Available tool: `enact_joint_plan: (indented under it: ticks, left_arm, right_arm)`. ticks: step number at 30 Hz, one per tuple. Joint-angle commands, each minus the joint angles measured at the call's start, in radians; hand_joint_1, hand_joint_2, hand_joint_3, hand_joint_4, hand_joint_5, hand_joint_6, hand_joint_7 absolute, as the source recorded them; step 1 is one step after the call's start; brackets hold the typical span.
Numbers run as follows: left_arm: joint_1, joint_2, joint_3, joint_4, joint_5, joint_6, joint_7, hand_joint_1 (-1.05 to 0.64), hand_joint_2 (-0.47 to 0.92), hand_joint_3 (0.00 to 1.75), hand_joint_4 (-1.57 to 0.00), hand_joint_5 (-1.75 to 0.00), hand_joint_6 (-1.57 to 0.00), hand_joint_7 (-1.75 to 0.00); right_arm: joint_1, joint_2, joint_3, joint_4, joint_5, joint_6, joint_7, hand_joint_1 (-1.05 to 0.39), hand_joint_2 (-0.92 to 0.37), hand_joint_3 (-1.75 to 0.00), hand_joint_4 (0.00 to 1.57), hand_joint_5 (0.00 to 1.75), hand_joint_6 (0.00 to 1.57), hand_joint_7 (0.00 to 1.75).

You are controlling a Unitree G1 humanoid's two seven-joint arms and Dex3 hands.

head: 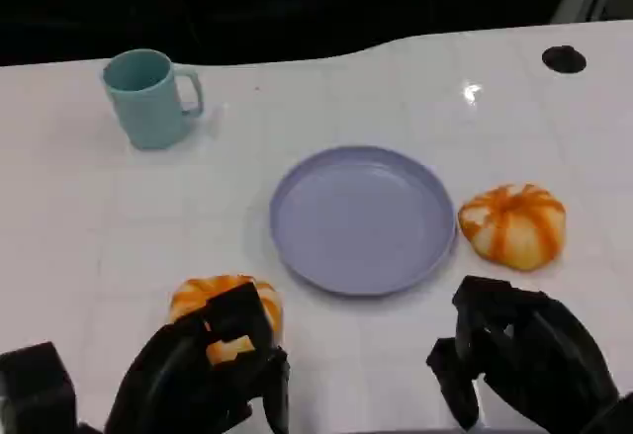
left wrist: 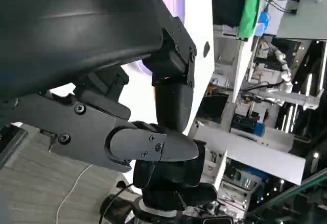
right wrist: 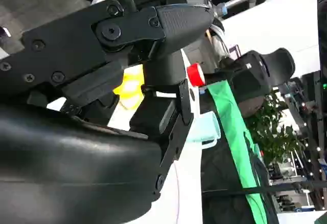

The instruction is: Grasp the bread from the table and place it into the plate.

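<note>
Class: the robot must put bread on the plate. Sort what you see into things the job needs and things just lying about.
Needed: bread near the left robot hand, bread right of the plate, purple plate, left robot hand, right robot hand.

Lying about: teal mug.

Plate [head: 362, 218] sitting mid-table [head: 79, 226]. Mug [head: 148, 97] standing well behind and left of it, handle pointing right. One bread [head: 512, 222] lying just right of the plate, rims nearly touching. Second bread [head: 226, 305] lying front-left of the plate, left hand [head: 203, 375] reaching over its near side, possibly touching. Right hand [head: 524, 360] hovering in front of the right-side bread, apart from it.
</note>
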Motion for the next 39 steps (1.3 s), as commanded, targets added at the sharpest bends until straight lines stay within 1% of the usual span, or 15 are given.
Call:
enact_joint_plan:
  ticks: [1,5,23,39]
  left_arm:
    - [-0.004,0.009,0.008,0.01,0.014,-0.019,-0.003,-0.62,0.92,0.31,-0.93,-1.75,-0.72,-1.75]
    - [-0.005,0.01,0.011,0.005,0.0,-0.001,-0.005,-0.62,0.92,0.31,-0.93,-1.75,-0.72,-1.75]
    - [-0.006,0.006,0.02,0.006,-0.009,-0.007,-0.01,-0.6,0.92,0.3,-0.92,-1.75,-0.71,-1.75]
    - [-0.007,0.004,0.025,0.002,-0.011,-0.01,-0.013,-0.6,0.92,0.3,-0.91,-1.75,-0.7,-1.75]
  right_arm:
    - [-0.004,-0.004,-0.009,-0.003,0.003,-0.008,-0.005,-0.96,-0.92,-0.31,1.19,1.66,1.02,1.5]
    - [-0.006,-0.004,-0.008,0.0,0.002,-0.012,-0.002,-0.96,-0.92,-0.33,1.19,1.67,1.03,1.5]
    - [-0.003,-0.004,-0.007,-0.008,0.009,-0.001,-0.005,-0.95,-0.92,-0.32,1.18,1.67,1.02,1.5]
    - [-0.005,-0.004,-0.007,-0.002,0.007,-0.012,0.0,-0.95,-0.92,-0.33,1.18,1.67,1.02,1.51]
